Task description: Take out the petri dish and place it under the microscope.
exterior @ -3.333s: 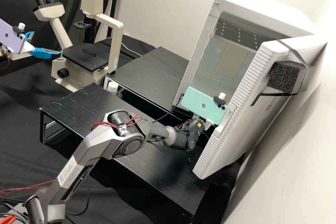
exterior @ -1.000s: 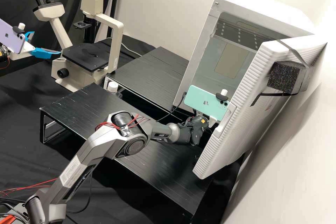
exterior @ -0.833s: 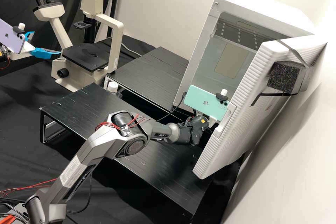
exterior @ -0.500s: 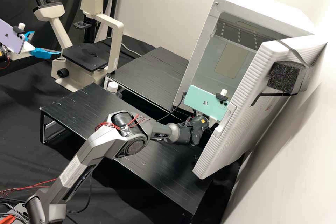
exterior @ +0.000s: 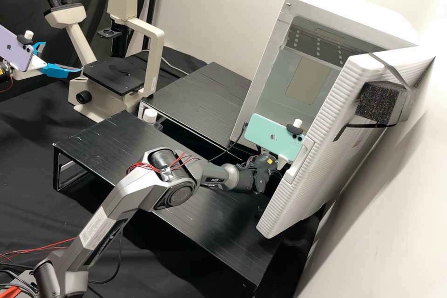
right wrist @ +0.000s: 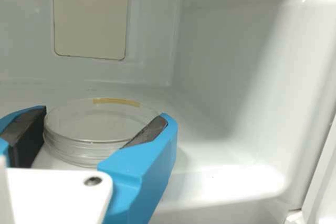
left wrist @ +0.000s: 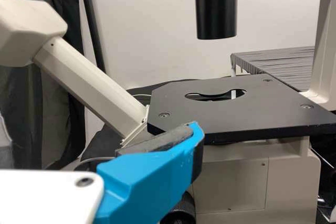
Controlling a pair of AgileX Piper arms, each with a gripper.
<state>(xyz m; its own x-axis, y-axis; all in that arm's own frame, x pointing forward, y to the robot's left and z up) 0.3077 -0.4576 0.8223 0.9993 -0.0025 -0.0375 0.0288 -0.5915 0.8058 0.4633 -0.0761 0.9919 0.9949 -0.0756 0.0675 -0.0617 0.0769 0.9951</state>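
Note:
At the mouth of the white incubator (exterior: pixel 279 84), the right gripper (exterior: pixel 282 161) stands low, its fingers hidden behind the green phone. In the right wrist view, the clear round petri dish (right wrist: pixel 86 124), with a tan strip on its rim, lies flat on the white incubator floor. The right gripper (right wrist: pixel 105 124) is shut on its opposite sides. Left of the microscope stage (exterior: pixel 114 74) hangs the left gripper (exterior: pixel 62 57), open and holding nothing. Seen from the left wrist, a finger of the left gripper (left wrist: pixel 97 129) stands before the black stage (left wrist: pixel 226 106), below the black tube (left wrist: pixel 216 6).
Beside the right wrist stands the incubator's ribbed door (exterior: pixel 321 149), swung out. Two low black platforms (exterior: pixel 109 142) lie between microscope and incubator, with a white-capped bottle (exterior: pixel 150 115) between them. In the right wrist view the incubator's side wall (right wrist: pixel 236 66) rises near the dish.
Since the earliest frame the right arm has shifted slightly toward the incubator, its wrist a little up and right. Over the last second it has held still. The left gripper has not moved.

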